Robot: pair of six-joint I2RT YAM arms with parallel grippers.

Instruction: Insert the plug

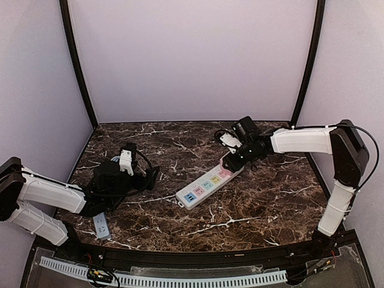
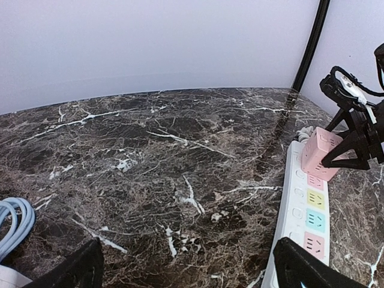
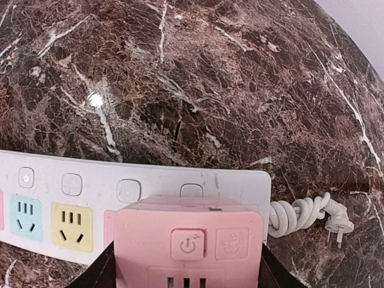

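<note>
The left arm lies low, folded back at the elbow close to its base and reaching out to the right; its wrist sits level, and the left gripper has its jaws spread wide; the right arm rises from its base, bends sharply at the elbow and stretches across to the left; the right gripper tips downward, its fingers clamped on either side of a pink plug.
</note>
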